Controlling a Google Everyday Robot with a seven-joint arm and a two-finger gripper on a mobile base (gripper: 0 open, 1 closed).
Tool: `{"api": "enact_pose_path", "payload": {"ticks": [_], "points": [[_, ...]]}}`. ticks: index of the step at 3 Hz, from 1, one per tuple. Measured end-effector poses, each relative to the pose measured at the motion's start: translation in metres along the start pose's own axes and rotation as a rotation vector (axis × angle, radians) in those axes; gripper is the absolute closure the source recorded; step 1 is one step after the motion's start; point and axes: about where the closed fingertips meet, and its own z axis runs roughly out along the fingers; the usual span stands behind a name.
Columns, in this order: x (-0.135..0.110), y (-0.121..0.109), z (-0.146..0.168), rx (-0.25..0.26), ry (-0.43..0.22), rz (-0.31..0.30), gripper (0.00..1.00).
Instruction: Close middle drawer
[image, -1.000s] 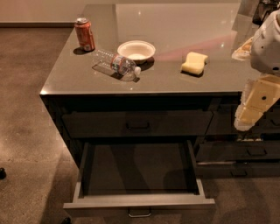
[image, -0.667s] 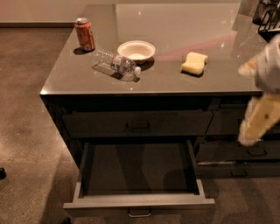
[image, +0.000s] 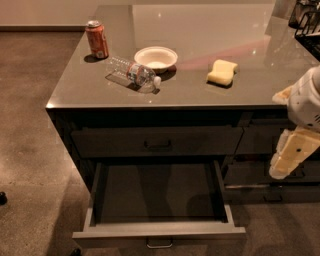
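the middle drawer (image: 160, 231) stood pulled fully out under the counter (image: 210, 50), closing not begun; my gripper (image: 292, 155) hung to its right, clear of the handle (image: 160, 243) (spread fully open).

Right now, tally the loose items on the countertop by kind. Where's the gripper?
Soda can: 1
Water bottle: 1
Bowl: 1
Sponge: 1
Total: 4
Dark object, cut off at the far right corner: not counted.
Gripper: at the right edge, in front of the right-hand drawers, clear of the open middle drawer.
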Motion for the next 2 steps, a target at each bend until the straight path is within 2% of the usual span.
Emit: {"api": "enact_pose_path", "payload": {"ticks": [1, 2], "points": [[0.011, -0.001, 0.058, -0.121, -0.033, 0.052, 0.00], [0.031, 0.052, 0.153, -0.276, -0.221, 0.150, 0.00]]}}
